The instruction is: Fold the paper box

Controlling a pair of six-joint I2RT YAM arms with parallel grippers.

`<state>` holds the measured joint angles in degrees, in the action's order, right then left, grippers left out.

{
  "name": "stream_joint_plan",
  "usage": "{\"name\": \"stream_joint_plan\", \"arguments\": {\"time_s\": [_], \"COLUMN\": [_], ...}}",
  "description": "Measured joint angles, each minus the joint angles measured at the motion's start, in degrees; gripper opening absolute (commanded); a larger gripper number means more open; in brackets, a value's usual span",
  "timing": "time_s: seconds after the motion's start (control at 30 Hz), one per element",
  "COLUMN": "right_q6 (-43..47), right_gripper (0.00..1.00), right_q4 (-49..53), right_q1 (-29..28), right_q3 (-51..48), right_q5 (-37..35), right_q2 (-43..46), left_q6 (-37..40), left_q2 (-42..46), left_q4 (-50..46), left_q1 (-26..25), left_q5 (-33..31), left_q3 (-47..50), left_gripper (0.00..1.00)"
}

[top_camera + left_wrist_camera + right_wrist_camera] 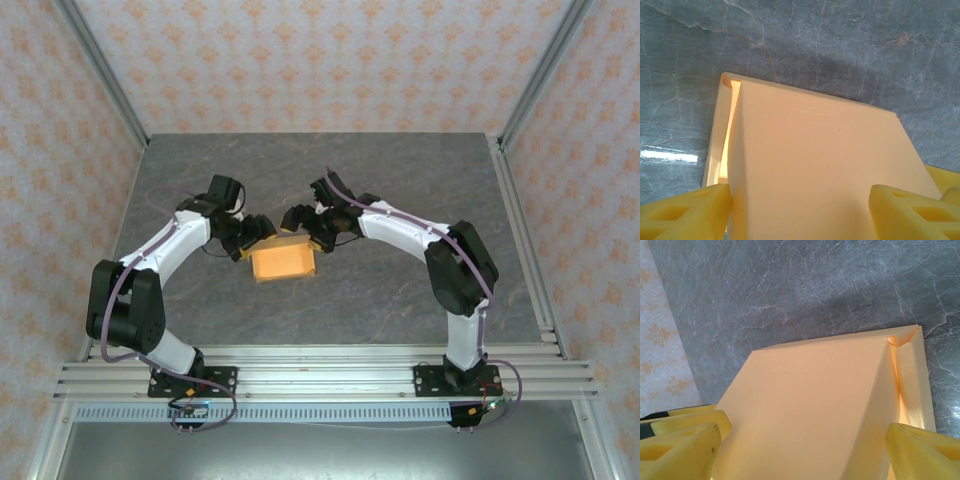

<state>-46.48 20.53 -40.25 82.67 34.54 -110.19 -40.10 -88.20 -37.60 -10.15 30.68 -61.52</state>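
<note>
The paper box [282,262] sits on the bench [400,290], between the left end effector [799,197] and the right end effector [807,425]. Each has its fingers spread wide around one end of the box, probably to keep it steady while its sides are folded.

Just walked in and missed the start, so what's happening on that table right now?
Two robot arms are folding a paper box. It lies in the middle of the table, an open tray with its lid still raised along the back side. The left gripper and right gripper meet over it from opposite sides, each with jaws spread wide across a panel. Whether they are pressing it is unclear.
</note>
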Motion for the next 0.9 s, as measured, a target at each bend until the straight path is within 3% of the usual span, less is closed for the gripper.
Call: {"name": "stream_joint_plan", "arguments": {"time_s": [0.27,0.73,0.9], "right_q6": [1.31,4.35,6.45], "right_gripper": [0.76,0.57,0.58], "right_q4": [-0.35,-0.42,0.46], "right_q1": [-0.13,-0.66,-1.40], "right_q3": [-1.86,-5.22,-5.22], "right_q5": [-0.07,-1.36,-2.97], "right_q2": [0.04,0.11,0.11], "left_q6": [0.04,1.22,2.32], "left_q2": [2.10,2.36,3.04], "left_q4": [0.85,2.54,2.73], "left_q1": [-0.42,-1.14,-1.53], "left_q5": [-1.18,-3.23,-4.81], "left_q3": [2.64,6.62,7.37], "left_gripper": [0.67,0.31,0.33]}}
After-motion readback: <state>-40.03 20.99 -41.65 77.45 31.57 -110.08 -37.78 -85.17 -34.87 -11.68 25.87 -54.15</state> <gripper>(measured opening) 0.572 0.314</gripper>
